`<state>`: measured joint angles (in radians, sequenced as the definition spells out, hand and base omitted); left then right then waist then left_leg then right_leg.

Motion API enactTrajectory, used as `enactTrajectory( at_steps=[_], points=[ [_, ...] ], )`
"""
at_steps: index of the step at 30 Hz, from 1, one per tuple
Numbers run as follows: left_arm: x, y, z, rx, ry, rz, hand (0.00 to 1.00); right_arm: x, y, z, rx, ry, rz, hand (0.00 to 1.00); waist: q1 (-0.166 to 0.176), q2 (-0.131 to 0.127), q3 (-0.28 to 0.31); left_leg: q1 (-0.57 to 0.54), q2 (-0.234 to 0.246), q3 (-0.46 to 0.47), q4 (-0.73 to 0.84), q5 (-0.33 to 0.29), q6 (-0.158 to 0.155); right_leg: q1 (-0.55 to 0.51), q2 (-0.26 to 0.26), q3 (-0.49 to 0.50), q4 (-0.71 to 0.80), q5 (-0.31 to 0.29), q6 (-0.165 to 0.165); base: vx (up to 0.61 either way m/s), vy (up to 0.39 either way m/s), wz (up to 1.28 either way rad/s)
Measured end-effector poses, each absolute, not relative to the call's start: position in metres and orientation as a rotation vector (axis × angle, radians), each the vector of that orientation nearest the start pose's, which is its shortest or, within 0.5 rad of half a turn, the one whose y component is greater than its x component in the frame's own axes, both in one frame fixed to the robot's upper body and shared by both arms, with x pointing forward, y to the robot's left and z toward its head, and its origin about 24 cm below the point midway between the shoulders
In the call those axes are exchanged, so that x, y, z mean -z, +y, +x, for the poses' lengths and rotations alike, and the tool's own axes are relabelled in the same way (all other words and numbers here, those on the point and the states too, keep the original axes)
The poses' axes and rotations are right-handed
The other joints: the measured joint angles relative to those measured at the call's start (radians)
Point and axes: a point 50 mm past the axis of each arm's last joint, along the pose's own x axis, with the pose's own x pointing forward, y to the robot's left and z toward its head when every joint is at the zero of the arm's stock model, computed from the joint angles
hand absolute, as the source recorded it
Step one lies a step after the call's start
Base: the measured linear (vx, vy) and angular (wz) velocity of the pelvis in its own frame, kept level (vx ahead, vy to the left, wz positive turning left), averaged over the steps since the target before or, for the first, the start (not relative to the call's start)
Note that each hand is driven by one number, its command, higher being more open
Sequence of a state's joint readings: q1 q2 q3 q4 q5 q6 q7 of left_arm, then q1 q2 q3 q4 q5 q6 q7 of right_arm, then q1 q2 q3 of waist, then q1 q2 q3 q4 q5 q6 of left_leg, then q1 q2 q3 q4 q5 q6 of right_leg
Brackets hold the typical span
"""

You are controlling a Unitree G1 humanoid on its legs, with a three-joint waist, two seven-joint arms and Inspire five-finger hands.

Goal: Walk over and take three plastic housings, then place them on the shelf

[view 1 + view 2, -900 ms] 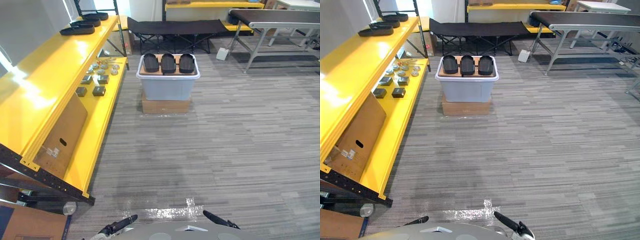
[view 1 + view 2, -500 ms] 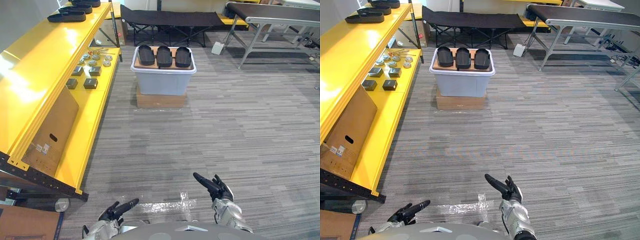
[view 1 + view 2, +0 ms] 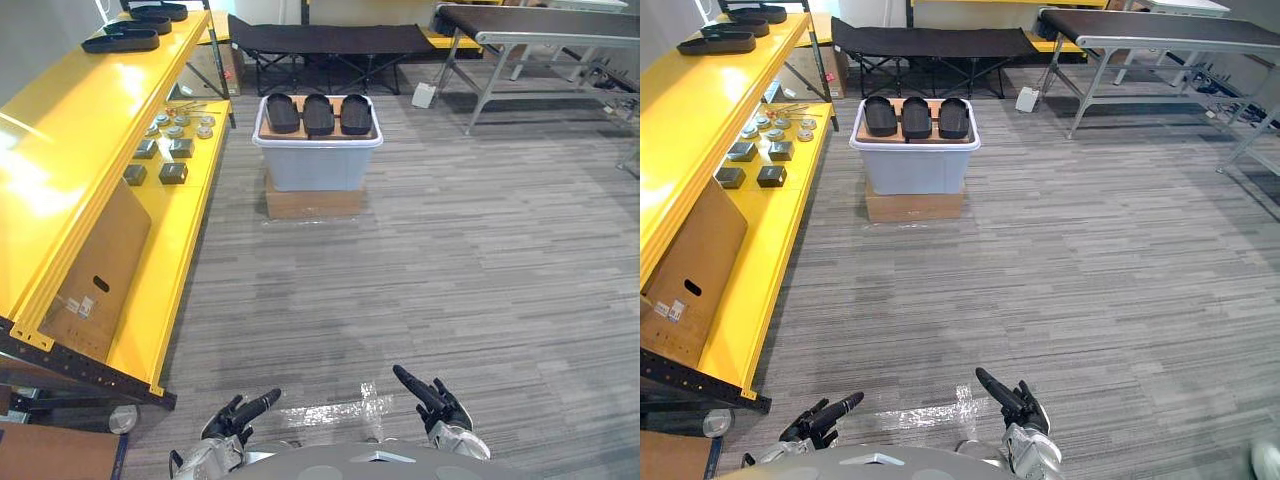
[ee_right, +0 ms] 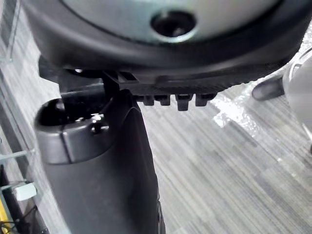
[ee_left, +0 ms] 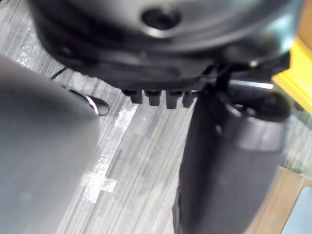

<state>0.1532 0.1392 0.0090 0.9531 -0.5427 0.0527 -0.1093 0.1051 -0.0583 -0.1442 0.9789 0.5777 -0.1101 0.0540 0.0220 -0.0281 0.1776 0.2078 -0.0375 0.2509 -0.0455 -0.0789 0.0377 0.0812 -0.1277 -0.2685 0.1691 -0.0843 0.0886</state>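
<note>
no legible text, cardboard box (image 3: 100,250) label (image 3: 84,299) too small to read

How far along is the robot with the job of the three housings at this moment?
Done: nothing visible yet. The three plastic housings lie side by side on the bin, across the floor from the robot. In hand: nothing; the left hand and right hand are low, fingers straight, empty. Left: walk to the bin, take the housings, place them on the yellow shelf.

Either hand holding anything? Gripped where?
Nothing held. Left hand and right hand are open; the three plastic housings lie atop the bin ahead.
</note>
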Motion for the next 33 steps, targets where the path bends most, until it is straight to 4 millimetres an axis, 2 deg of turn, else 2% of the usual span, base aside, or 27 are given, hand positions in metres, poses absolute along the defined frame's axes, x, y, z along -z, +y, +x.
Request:
enactTrajectory(
  at_steps=[1,2,3,4,5,7,9,10,12,13,14,15,16,17,18,19,20,21,22,23,26,27,28,29,31,32,33],
  points=[
    [0.155,0.202,0.093,-0.281,1.029,-0.439,1.00,0.152,-0.199,0.108,0.488,0.857,0.559,1.00,0.000,-0.002,0.008,-0.038,-0.003,0.007,0.051,-0.029,0.018,-0.092,-0.030,0.003,0.151,-0.016,0.005,-0.03,0.066,-0.26],
    [0.155,0.201,0.096,-0.280,1.023,-0.440,1.00,0.151,-0.199,0.110,0.490,0.851,0.568,1.00,0.001,-0.001,0.017,-0.054,0.000,0.018,0.078,-0.041,0.020,-0.145,-0.047,0.000,0.242,-0.016,0.004,-0.06,0.078,-0.34],
    [0.153,0.203,0.102,-0.288,1.010,-0.431,1.00,0.149,-0.201,0.116,0.492,0.823,0.587,1.00,-0.004,-0.004,0.042,-0.058,0.002,0.030,0.122,-0.056,0.042,-0.227,-0.082,-0.006,0.397,-0.011,0.004,-0.03,0.082,-0.22],
    [0.152,0.205,0.106,-0.298,1.003,-0.419,1.00,0.150,-0.201,0.115,0.499,0.827,0.597,1.00,-0.011,-0.017,0.067,-0.048,0.005,0.031,0.147,-0.070,0.048,-0.234,-0.089,-0.013,0.438,-0.023,-0.004,0.00,0.097,-0.17],
    [0.151,0.207,0.108,-0.310,1.004,-0.408,1.00,0.153,-0.196,0.110,0.494,0.853,0.606,1.00,-0.017,-0.025,0.075,-0.049,0.019,0.031,0.167,-0.089,0.045,-0.234,-0.071,-0.020,0.392,-0.035,-0.021,0.07,0.072,-0.08],
    [0.150,0.207,0.114,-0.305,0.999,-0.406,1.00,0.156,-0.190,0.102,0.495,0.879,0.621,1.00,-0.021,-0.035,0.080,-0.048,0.036,0.028,0.173,-0.097,0.038,-0.235,-0.039,-0.021,0.320,-0.034,-0.020,0.09,0.027,-0.08],
    [0.149,0.206,0.119,-0.286,1.007,-0.396,1.00,0.157,-0.191,0.097,0.513,0.890,0.632,1.00,-0.033,-0.033,0.083,-0.045,0.067,0.024,0.181,-0.113,0.025,-0.237,0.027,-0.016,0.141,-0.011,0.003,0.12,-0.019,0.01],
    [0.148,0.204,0.124,-0.267,1.006,-0.388,1.00,0.159,-0.194,0.087,0.528,0.909,0.624,1.00,-0.038,-0.039,0.086,-0.036,0.069,0.012,0.181,-0.126,0.012,-0.238,0.044,-0.010,0.030,0.018,0.031,0.24,-0.064,0.24],
    [0.147,0.207,0.126,-0.265,1.008,-0.379,1.00,0.164,-0.192,0.068,0.554,0.960,0.628,1.00,-0.040,-0.059,0.092,0.009,0.046,-0.002,0.182,-0.152,-0.023,-0.237,0.028,0.000,-0.052,0.056,0.032,0.25,-0.087,0.28],
    [0.147,0.208,0.125,-0.271,1.012,-0.378,1.00,0.166,-0.190,0.061,0.561,0.983,0.630,1.00,-0.040,-0.064,0.091,0.024,0.039,-0.002,0.184,-0.165,-0.029,-0.234,0.019,0.001,-0.053,0.065,0.022,0.30,-0.151,0.16],
    [0.149,0.207,0.121,-0.287,1.024,-0.381,1.00,0.168,-0.188,0.051,0.597,1.021,0.659,1.00,-0.042,-0.058,0.084,0.055,0.034,-0.012,0.206,-0.213,-0.048,-0.235,0.009,0.008,-0.024,0.112,-0.037,0.33,-0.165,0.15],
    [0.150,0.203,0.119,-0.292,1.033,-0.389,1.00,0.168,-0.193,0.052,0.613,1.015,0.662,1.00,-0.053,-0.037,0.077,0.056,0.053,-0.016,0.229,-0.248,-0.060,-0.243,0.014,0.000,0.014,0.134,-0.074,0.44,-0.214,0.15],
    [0.151,0.200,0.116,-0.296,1.040,-0.398,1.00,0.168,-0.196,0.052,0.620,1.012,0.659,1.00,-0.057,-0.016,0.069,0.055,0.071,-0.019,0.241,-0.269,-0.074,-0.252,0.027,-0.006,0.041,0.134,-0.087,0.33,-0.152,0.11],
    [0.154,0.195,0.110,-0.306,1.057,-0.421,1.00,0.167,-0.203,0.051,0.622,1.016,0.645,1.00,-0.061,0.018,0.052,0.057,0.112,-0.016,0.256,-0.290,-0.111,-0.253,0.055,-0.024,0.071,0.119,-0.106,0.48,-0.188,0.11],
    [0.157,0.196,0.097,-0.354,1.070,-0.463,1.00,0.167,-0.207,0.050,0.609,1.032,0.620,1.00,-0.057,0.029,0.030,0.029,0.156,-0.016,0.384,-0.303,-0.165,-0.231,0.082,-0.042,0.070,0.118,-0.131,0.50,-0.208,0.11],
    [0.156,0.200,0.100,-0.395,1.042,-0.492,1.00,0.166,-0.212,0.051,0.598,1.044,0.590,1.00,-0.053,0.045,0.036,-0.070,0.216,-0.023,0.630,-0.276,-0.187,-0.198,0.111,-0.054,0.065,0.095,-0.161,0.51,-0.219,0.09],
    [0.155,0.200,0.102,-0.407,1.033,-0.504,1.00,0.166,-0.213,0.053,0.583,1.046,0.569,1.00,-0.049,0.056,0.040,-0.121,0.249,-0.027,0.753,-0.234,-0.187,-0.169,0.128,-0.054,0.044,0.087,-0.174,0.59,-0.266,-0.01],
    [0.154,0.205,0.102,-0.432,1.011,-0.516,1.00,0.163,-0.220,0.064,0.548,1.039,0.510,1.00,-0.042,0.075,0.064,-0.226,0.304,-0.048,1.003,-0.218,-0.174,-0.076,0.171,-0.042,-0.009,0.069,-0.202,0.50,-0.192,-0.14],
    [0.155,0.204,0.100,-0.441,1.018,-0.524,1.00,0.163,-0.221,0.068,0.543,1.034,0.505,1.00,-0.039,0.080,0.067,-0.256,0.295,-0.063,1.043,-0.221,-0.172,-0.047,0.178,-0.030,-0.020,0.059,-0.206,0.59,-0.182,-0.50],
    [0.158,0.201,0.094,-0.456,1.047,-0.541,1.00,0.162,-0.222,0.076,0.522,1.033,0.485,1.00,-0.019,0.080,0.071,-0.297,0.250,-0.083,1.037,-0.239,-0.176,0.008,0.179,0.000,-0.036,0.053,-0.204,0.37,-0.073,-0.72],
    [0.162,0.199,0.083,-0.502,1.072,-0.608,1.00,0.158,-0.219,0.101,0.474,0.982,0.470,1.00,0.026,0.075,0.074,-0.382,0.156,-0.062,0.748,-0.238,-0.148,0.091,0.169,0.083,-0.100,0.041,-0.195,0.49,-0.010,-0.92],
    [0.162,0.200,0.081,-0.514,1.072,-0.613,1.00,0.155,-0.216,0.112,0.460,0.956,0.474,1.00,0.039,0.070,0.080,-0.397,0.121,-0.055,0.536,-0.188,-0.136,0.119,0.159,0.112,-0.132,0.036,-0.188,0.34,0.066,-0.75],
    [0.163,0.199,0.076,-0.524,1.083,-0.617,1.00,0.154,-0.213,0.117,0.447,0.943,0.477,1.00,0.043,0.073,0.081,-0.401,0.109,-0.048,0.361,-0.108,-0.133,0.154,0.158,0.132,-0.162,0.025,-0.170,0.43,0.117,-0.63],
    [0.165,0.198,0.068,-0.537,1.097,-0.627,1.00,0.154,-0.210,0.118,0.433,0.943,0.473,1.00,0.043,0.078,0.080,-0.402,0.113,-0.046,0.267,-0.055,-0.130,0.189,0.162,0.143,-0.174,0.000,-0.148,0.38,0.132,-0.30],
    [0.165,0.196,0.065,-0.539,1.099,-0.642,1.00,0.155,-0.211,0.115,0.426,0.958,0.449,1.00,0.048,0.080,0.079,-0.393,0.118,-0.038,0.212,0.009,-0.120,0.220,0.163,0.152,-0.157,-0.053,-0.124,0.44,0.190,-0.07],
    [0.165,0.197,0.067,-0.535,1.093,-0.643,1.00,0.156,-0.211,0.112,0.436,0.970,0.439,1.00,0.059,0.067,0.077,-0.377,0.103,-0.027,0.203,0.097,-0.089,0.221,0.142,0.161,-0.120,-0.104,-0.101,0.48,0.215,-0.08],
    [0.165,0.198,0.067,-0.535,1.092,-0.642,1.00,0.156,-0.211,0.112,0.438,0.971,0.435,1.00,0.060,0.060,0.073,-0.372,0.085,-0.023,0.201,0.121,-0.063,0.216,0.124,0.161,-0.092,-0.132,-0.090,0.48,0.210,-0.08]
  ],
)
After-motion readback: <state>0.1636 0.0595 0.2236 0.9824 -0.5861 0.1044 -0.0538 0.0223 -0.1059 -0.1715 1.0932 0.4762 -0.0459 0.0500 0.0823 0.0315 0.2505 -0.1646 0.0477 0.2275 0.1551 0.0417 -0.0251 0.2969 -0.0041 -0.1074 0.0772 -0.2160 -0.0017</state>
